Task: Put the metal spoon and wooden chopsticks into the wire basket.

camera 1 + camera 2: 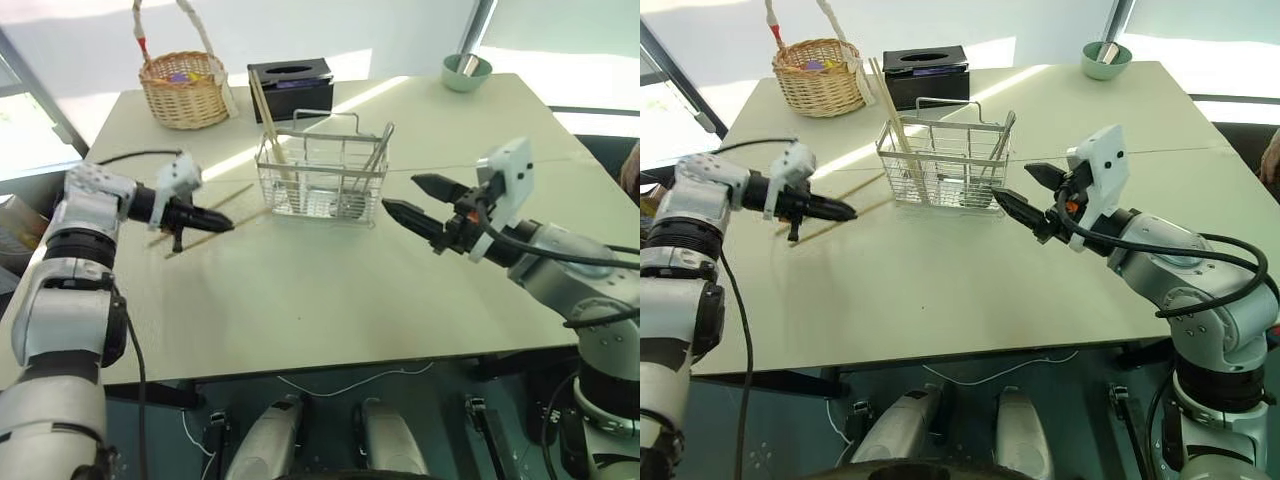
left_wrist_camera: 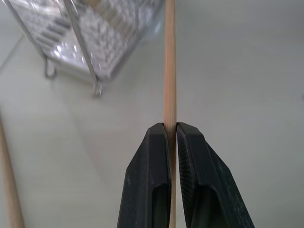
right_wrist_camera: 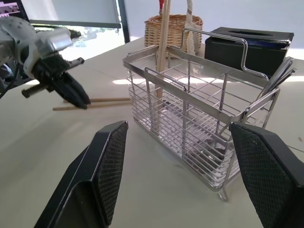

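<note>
Pale tan wooden chopstick point(image 2: 169, 71) clamped in left gripper point(image 1: 222, 222) just above cream table point(image 1: 330, 300), long axis probably angled toward silver wire basket point(image 1: 322, 170); right gripper point(image 1: 412, 200) spread, empty.

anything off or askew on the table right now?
Nothing spilled or damaged. The wire basket stands upright with chopsticks leaning out of one end and the metal spoon at the other. One chopstick is pinched in the left gripper; another lies loose on the table. The right gripper is open.
</note>
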You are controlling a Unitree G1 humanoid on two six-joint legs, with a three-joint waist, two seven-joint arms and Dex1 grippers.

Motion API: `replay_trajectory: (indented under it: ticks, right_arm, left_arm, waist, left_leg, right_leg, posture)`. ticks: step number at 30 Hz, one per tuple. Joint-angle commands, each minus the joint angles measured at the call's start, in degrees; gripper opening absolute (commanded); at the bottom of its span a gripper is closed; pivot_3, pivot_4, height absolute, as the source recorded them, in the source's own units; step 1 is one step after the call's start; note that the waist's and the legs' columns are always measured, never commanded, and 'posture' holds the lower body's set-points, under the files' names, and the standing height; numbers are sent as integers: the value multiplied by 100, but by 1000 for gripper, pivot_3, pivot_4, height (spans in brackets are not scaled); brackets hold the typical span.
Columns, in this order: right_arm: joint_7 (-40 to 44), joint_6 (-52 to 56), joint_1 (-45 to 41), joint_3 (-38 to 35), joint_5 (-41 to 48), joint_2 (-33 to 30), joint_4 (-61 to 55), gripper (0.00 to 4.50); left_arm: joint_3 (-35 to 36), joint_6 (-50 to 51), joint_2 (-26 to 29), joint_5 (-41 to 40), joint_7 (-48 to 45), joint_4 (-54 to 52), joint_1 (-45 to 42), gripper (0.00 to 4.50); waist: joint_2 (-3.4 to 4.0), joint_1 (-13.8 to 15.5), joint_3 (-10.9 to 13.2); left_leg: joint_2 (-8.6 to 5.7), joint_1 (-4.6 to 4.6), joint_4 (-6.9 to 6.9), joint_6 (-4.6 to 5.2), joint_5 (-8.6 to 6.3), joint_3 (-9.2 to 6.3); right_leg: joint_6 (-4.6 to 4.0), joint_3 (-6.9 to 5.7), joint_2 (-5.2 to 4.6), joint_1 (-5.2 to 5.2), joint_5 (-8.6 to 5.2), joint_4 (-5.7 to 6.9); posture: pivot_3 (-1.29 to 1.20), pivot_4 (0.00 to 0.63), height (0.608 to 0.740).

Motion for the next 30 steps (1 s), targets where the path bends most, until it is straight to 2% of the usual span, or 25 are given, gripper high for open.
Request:
replay_trajectory:
  ticks: [1, 3, 7, 12, 15, 21, 27, 30]
  right_arm:
    - [80, -214, -83, -17, -131, -27, 26, 3530]
    - [116, -251, -129, 19, -196, -13, 118, 3530]
    - [170, -330, -204, 92, -334, 13, 286, 3530]
    - [137, -387, -337, 116, -448, 106, 413, 3530]
    - [97, -410, -362, 130, -506, 169, 429, 3530]
    - [-37, -397, -263, 198, -585, 341, 258, 3530]
    - [-133, -394, -135, 227, -629, 426, 147, 3530]
    - [-228, -366, -105, 188, -592, 502, 66, 3530]
  left_arm:
    - [665, 1463, 110, -1092, 269, -1799, 250, 26]
    - [905, 2041, 124, -1510, 535, -2335, 326, 26]
    - [1340, 2022, -167, -1854, 1439, -2491, 44, 26]
    - [1830, 480, -1142, -1451, 3797, -1410, -720, 26]
    - [2013, -112, -1574, -1481, 4640, -855, -1107, 26]
    - [1972, -688, -2179, -1554, 5087, -191, -1635, 26]
    - [1915, -975, -2379, -1548, 5127, 256, -1944, 26]
    - [1674, -1402, -2567, -1293, 5051, 468, -1803, 26]
  waist:
    - [0, -2, 0]
    - [0, 12, 0]
    - [1, 54, -1]
    - [-1, 185, 0]
    - [-2, 202, 0]
    - [-2, 186, 1]
    - [-2, 151, 1]
    - [-2, 158, 1]
  left_leg:
    - [0, 0, 3, 0, 0, 0]
    - [0, 1, 12, 0, 0, 0]
    - [0, 24, 15, -1, -1, 0]
    - [0, 22, 36, 3, -4, -1]
    - [-3, 18, 43, 6, -6, 0]
    - [-6, 2, 45, 9, -7, 2]
    - [-5, 3, 43, 9, -7, 3]
    - [-6, 3, 43, 9, -7, 3]
  right_leg:
    - [0, 0, 1, 1, 0, 1]
    - [0, 0, 2, 2, 0, 8]
    - [0, 0, 2, 9, 0, 11]
    - [13, -5, 1, 18, 7, -1]
    - [21, -4, -1, 21, 13, -8]
    - [28, -3, -1, 29, 17, -7]
    - [28, -1, 0, 28, 17, -5]
    - [28, -1, 0, 29, 17, -6]
  posture:
    - [0, 150, 725]
    - [0, 150, 725]
    - [0, 150, 725]
    - [0, 150, 725]
    - [0, 150, 725]
    - [0, 150, 725]
    - [0, 150, 725]
    - [0, 150, 725]
